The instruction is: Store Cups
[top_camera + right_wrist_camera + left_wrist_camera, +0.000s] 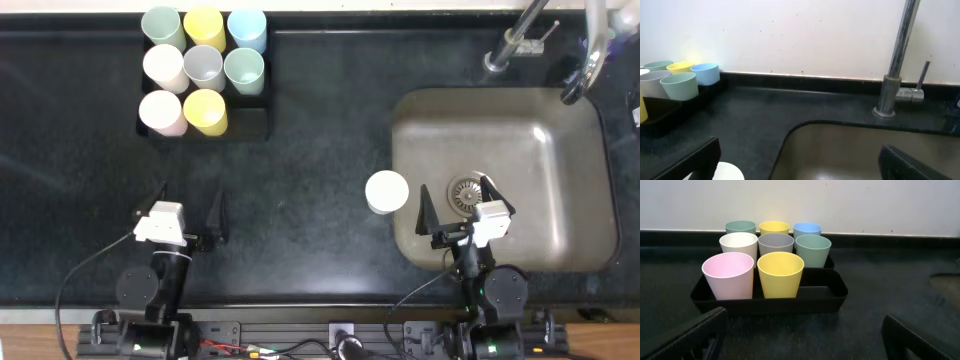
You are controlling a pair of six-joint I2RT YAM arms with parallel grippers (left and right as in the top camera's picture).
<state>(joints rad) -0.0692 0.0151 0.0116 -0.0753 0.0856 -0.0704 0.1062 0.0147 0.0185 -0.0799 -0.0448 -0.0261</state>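
A black tray [250, 115] at the back left of the counter holds several upright cups in pastel colours, such as a yellow one [205, 110] and a pink one [161, 112]. Its front right slot is free. In the left wrist view the tray [790, 302] lies straight ahead. A single white cup [386, 192] stands on the counter beside the sink's left edge, and its rim [729, 171] shows beside my right gripper's finger. My left gripper [190, 213] [802, 345] is open in front of the tray. My right gripper [455, 206] [800, 170] is open over the sink's near left part.
A steel sink [560, 180] [850, 150] fills the right side, with a faucet [520, 35] [895, 65] behind it. The dark counter [320, 140] stretches between tray and sink. A wall runs along the back.
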